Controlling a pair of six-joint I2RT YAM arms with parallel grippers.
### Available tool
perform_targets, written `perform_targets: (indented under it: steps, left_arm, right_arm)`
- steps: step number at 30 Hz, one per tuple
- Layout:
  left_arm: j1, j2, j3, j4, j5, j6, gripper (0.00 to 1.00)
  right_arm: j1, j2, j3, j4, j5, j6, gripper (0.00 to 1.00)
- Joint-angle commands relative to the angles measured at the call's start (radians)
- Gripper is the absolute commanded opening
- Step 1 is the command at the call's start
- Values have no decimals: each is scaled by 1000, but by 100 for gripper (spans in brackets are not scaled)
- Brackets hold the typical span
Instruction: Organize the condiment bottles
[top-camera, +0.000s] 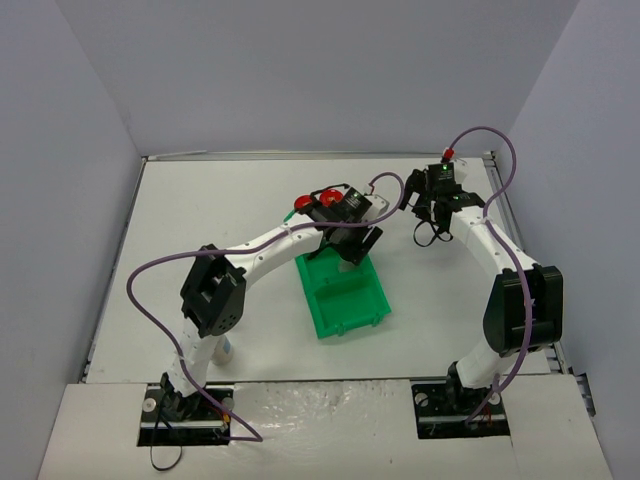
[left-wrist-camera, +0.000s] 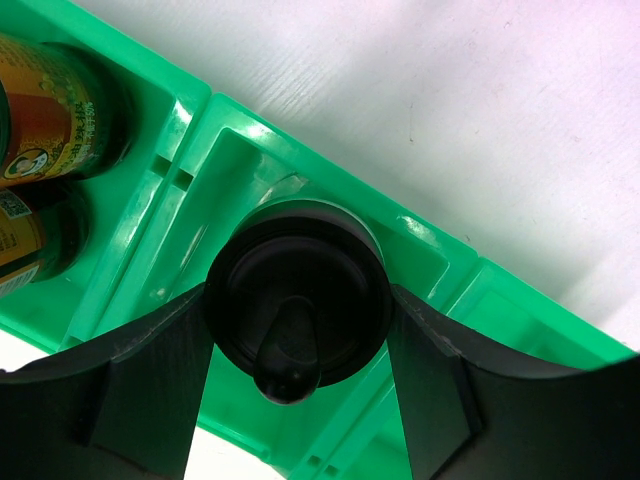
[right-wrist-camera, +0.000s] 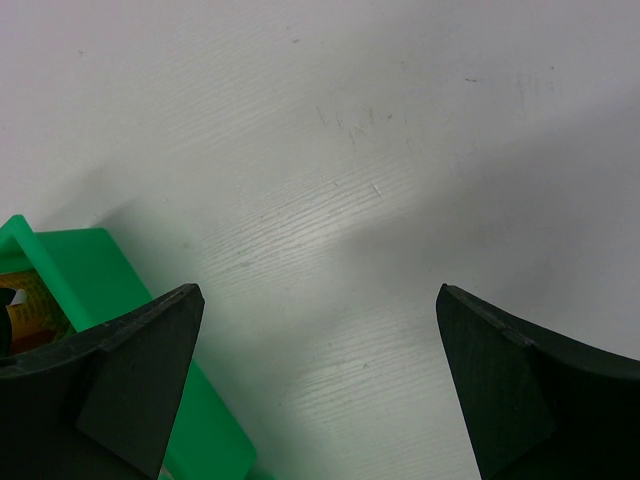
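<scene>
On white worktop (top-camera: 200, 220), grey walls (top-camera: 300, 70) around, opens left gripper around black-capped bottle (left-wrist-camera: 295, 300); holds right gripper (right-wrist-camera: 317, 300) spread.

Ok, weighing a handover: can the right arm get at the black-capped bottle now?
Probably not: the left gripper is opening around the black-capped bottle and covers it from above. The right gripper hangs open over table beside the bin.

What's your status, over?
Left gripper opening around black-capped bottle, in middle compartment of green bin. Right gripper open, empty, over table. Nothing in the way.
</scene>
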Motion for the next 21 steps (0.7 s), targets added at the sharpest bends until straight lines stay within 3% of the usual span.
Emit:
perform_targets:
  steps: [1, 6, 21]
  left_arm:
    - [-14, -40, 62, 24, -27, 16, 74]
    - [-19, -57, 70, 10, -52, 34, 83]
    - [-26, -151, 128, -49, -179, 95, 84]
  right_arm:
    - [-9, -42, 19, 31, 2, 2, 100]
    - [-9, -40, 19, 33, -1, 2, 100]
    - [-9, -40, 13, 32, -3, 2, 100]
